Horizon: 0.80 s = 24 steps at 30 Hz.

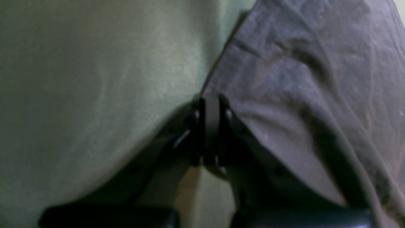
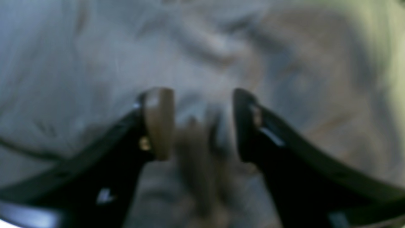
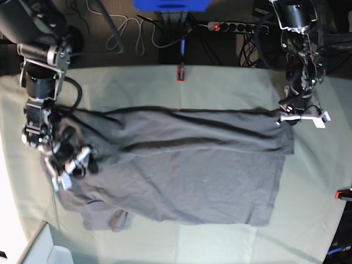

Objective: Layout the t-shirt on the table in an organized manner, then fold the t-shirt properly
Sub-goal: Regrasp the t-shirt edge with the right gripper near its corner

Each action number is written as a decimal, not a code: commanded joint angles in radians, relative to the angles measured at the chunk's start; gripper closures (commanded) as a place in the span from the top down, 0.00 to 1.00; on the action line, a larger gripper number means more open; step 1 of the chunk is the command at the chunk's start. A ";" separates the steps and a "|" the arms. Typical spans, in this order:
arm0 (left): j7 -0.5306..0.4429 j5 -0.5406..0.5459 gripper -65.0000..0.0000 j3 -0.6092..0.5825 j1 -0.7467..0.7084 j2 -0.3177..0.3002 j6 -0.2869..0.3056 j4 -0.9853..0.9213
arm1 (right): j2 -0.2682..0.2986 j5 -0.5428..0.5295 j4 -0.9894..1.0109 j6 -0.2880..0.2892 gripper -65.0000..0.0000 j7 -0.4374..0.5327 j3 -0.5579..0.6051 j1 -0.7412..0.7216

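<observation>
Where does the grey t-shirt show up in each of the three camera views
Left wrist: the t-shirt fills the right half, its edge pinched in the shut left gripper.
Right wrist: blurred grey cloth fills nearly the whole picture behind the open right gripper.
Base: spread across the middle, from the arm at the left to the arm at the upper right.
Shared landmark: the pale green table cloth bordering the shirt.

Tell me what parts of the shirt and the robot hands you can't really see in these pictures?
- t-shirt collar and label: not visible in the base view; folds or the right arm may cover them.
- right gripper: its wrist view is blurred, so whether cloth lies between the open jaws is unclear.
- left gripper: shut on the shirt's edge, but the wrist view is dark and blurred; in the base view it is too small.
- table: its edges are cut off by the base view's frame.
</observation>
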<state>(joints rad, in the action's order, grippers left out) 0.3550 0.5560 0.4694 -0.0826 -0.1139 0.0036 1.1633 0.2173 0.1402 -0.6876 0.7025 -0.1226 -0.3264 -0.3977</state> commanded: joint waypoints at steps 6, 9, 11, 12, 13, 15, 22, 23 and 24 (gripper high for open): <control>0.026 -0.004 0.00 -0.002 0.005 -0.004 -0.006 0.007 | 0.037 -0.014 0.087 -0.004 0.66 0.133 -0.003 -0.050; 0.026 -0.003 0.00 -0.002 0.005 -0.004 -0.006 0.007 | 0.037 -0.014 0.088 -0.004 0.66 0.149 -0.001 -0.039; 0.026 -0.003 0.00 -0.002 0.005 -0.004 -0.006 0.007 | 0.032 -0.014 0.088 -0.004 0.66 0.154 -0.001 -0.023; 0.026 -0.003 0.00 -0.002 0.005 -0.004 -0.006 0.007 | 0.032 -0.014 0.088 -0.004 0.66 0.154 -0.001 -0.022; 0.026 -0.003 0.00 -0.002 0.005 -0.004 -0.006 0.007 | 0.031 -0.014 0.088 -0.004 0.66 0.154 -0.001 -0.019; 0.026 -0.003 0.00 -0.002 0.005 -0.004 -0.006 0.007 | 0.031 -0.014 0.093 -0.004 0.64 0.154 -0.001 -0.017; 0.025 -0.003 0.00 -0.002 0.005 -0.004 -0.006 0.007 | 0.035 -0.014 0.202 -0.004 0.19 0.157 0.000 -0.047; 0.026 -0.003 0.00 -0.002 0.005 -0.004 -0.006 0.007 | 0.035 -0.014 0.205 -0.004 0.10 0.157 0.000 -0.050; 0.026 -0.003 0.00 -0.002 0.005 -0.004 -0.006 0.007 | 0.035 -0.014 0.202 -0.004 0.01 0.156 0.000 -0.050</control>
<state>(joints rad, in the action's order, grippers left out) 0.3584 0.5552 0.4694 -0.0826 -0.1154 0.0036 1.1633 0.2420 0.1230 -0.4759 0.6994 0.0387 -0.3260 -0.4290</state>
